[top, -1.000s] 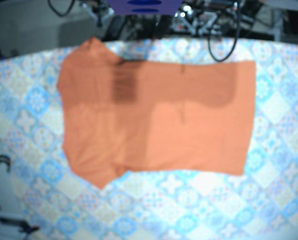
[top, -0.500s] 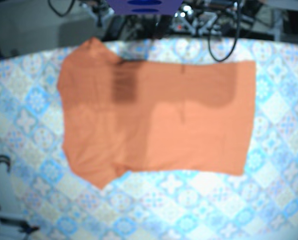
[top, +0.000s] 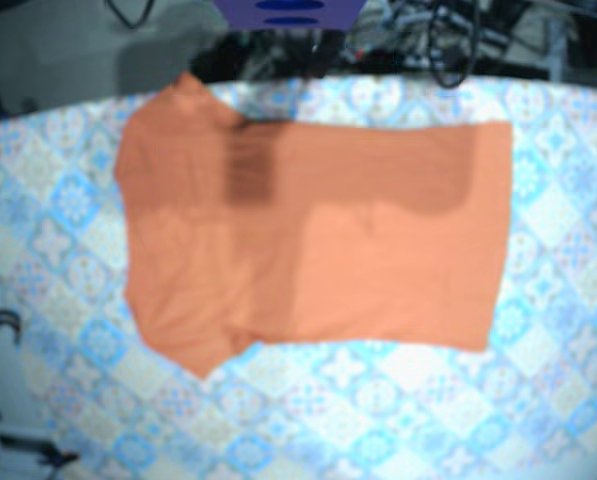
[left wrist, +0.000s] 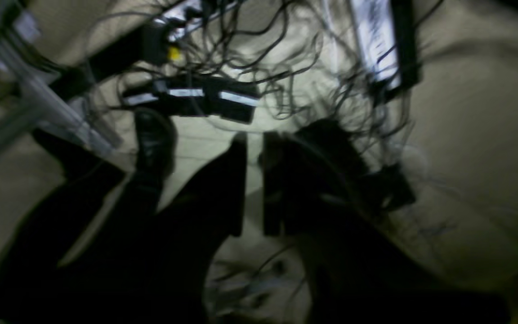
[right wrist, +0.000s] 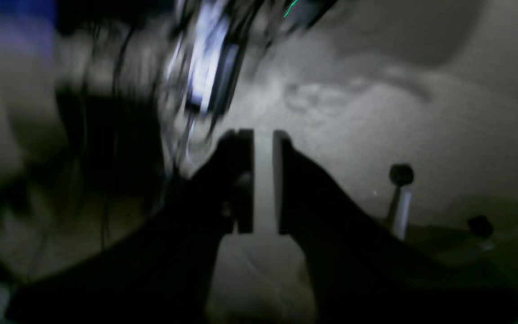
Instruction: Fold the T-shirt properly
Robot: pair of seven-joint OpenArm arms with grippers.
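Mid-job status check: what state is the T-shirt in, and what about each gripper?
T-shirt: spread flat on the patterned table, both sleeves sticking out toward the base view's left, nothing holding it.
left gripper: absent from the base view, pointing at floor cables, fingers a narrow gap apart, empty.
right gripper: absent from the base view, pointing at the floor, fingers a narrow gap apart, empty.
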